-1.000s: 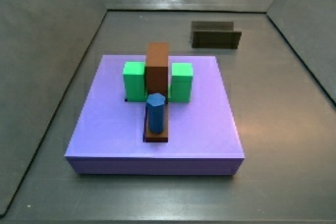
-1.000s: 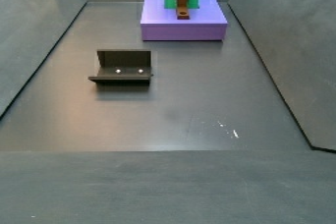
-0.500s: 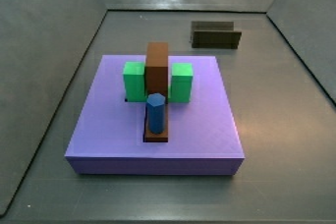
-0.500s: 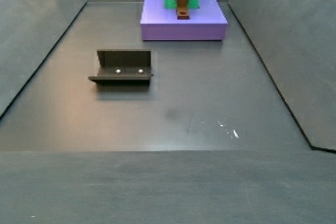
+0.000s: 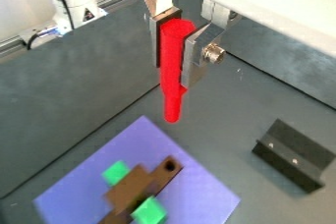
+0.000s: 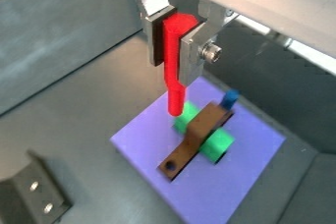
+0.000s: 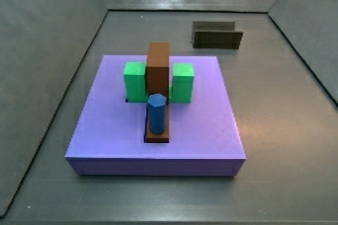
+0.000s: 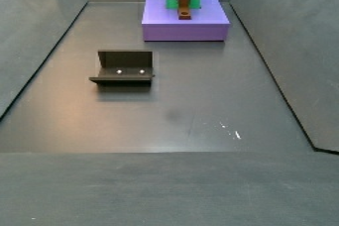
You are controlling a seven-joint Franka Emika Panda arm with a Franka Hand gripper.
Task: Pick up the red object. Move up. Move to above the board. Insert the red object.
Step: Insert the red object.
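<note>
Gripper (image 5: 175, 33) clamped on red object (image 5: 174, 71), silver plates pressing upper end, peg hanging lower end down, free for insertion

Both wrist views: gripper high above board (image 6: 250, 159), peg tip over empty hole beside brown bar (image 6: 197, 141)

Blue cylinder (image 6: 229, 100) at bar's end, upright, clear of peg

Fixture (image 5: 297, 154) on floor well apart from board, out of path

Side views show board (image 7: 199, 120) and fixture (image 8: 125, 67), no gripper in frame

Judgement: carry done, descent and alignment left

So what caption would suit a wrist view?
Pincer holding the red object high above the board.
</note>
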